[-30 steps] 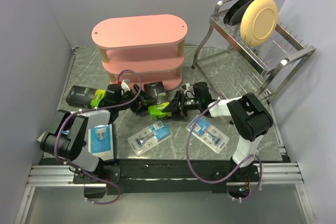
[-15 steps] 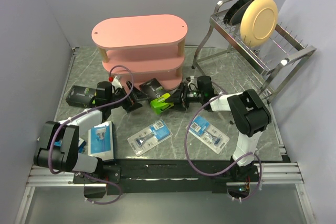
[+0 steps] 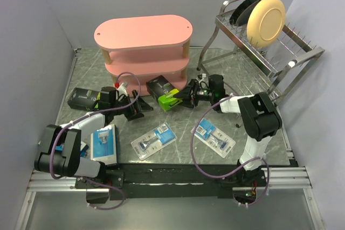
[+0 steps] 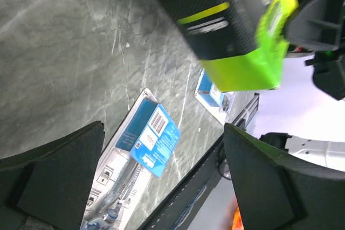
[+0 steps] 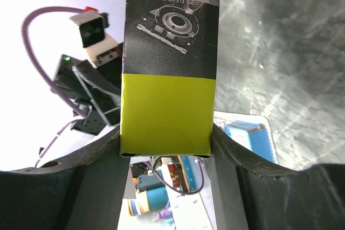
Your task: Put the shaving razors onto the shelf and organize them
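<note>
right fingers [image 3: 182,97] clamp black-green razor box [image 3: 160,89] near pink shelf [image 3: 143,32]; left fingers [image 3: 136,112] spread

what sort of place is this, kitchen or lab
Probably a robot lab bench: left arm and right arm bolted to a metal rail, plain grey panels walling the table, pink shelf and dish rack as staged props.

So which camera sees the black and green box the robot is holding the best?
The right wrist view: the black box with the lime-green end fills it, printed face showing, green end clamped in the right gripper. The top external view shows the box whole but small. The left wrist view cuts it off at the top.
</note>
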